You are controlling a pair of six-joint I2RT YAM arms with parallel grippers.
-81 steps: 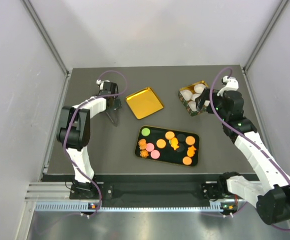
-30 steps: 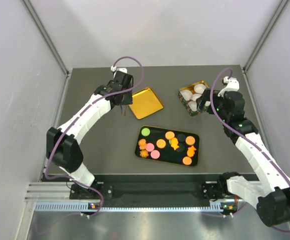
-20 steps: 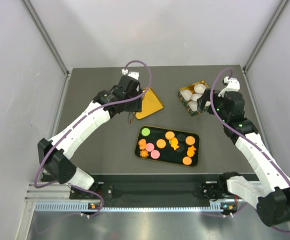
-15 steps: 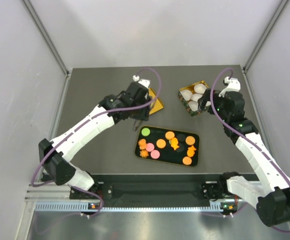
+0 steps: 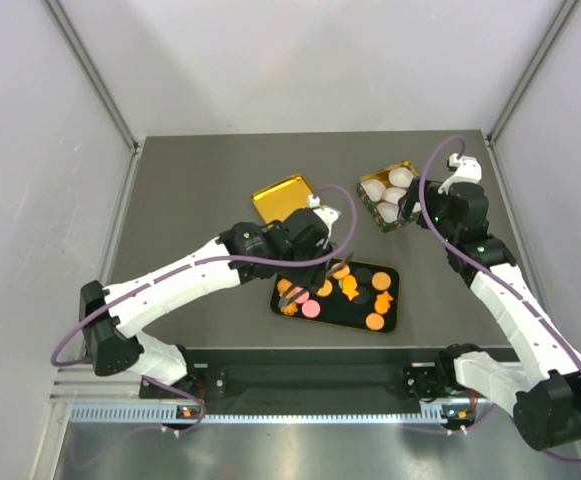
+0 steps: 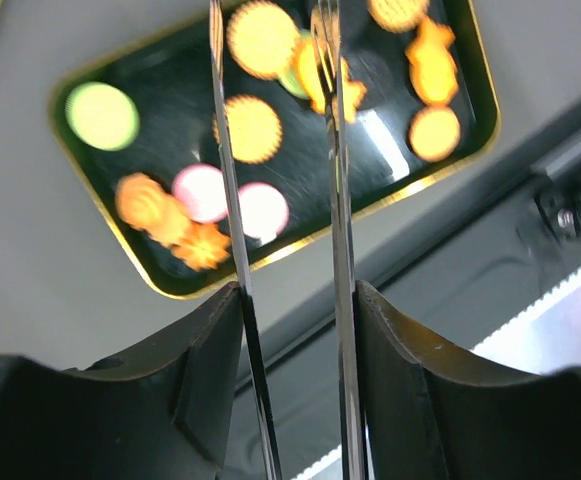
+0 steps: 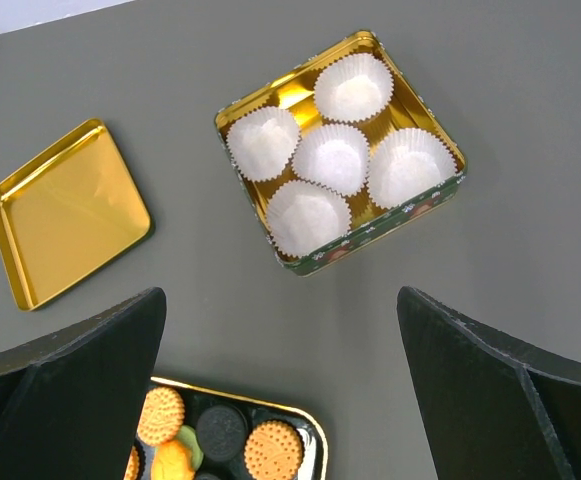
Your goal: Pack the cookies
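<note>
The left gripper (image 6: 270, 40) is held with its long thin metal jaws parted and nothing clamped. The cookies (image 6: 200, 192) are spread in the black gold-rimmed tray (image 6: 170, 130) directly beneath it: a round orange ridged cookie (image 6: 253, 128) is seen in the gap, close to one jaw. No long axis is offered, so a straight descent is judged enough. The right gripper (image 7: 280, 300) is spread wide and empty, the green-walled square tin of white paper cups (image 7: 375, 228) just ahead of it, so the left arm is nearer
</note>
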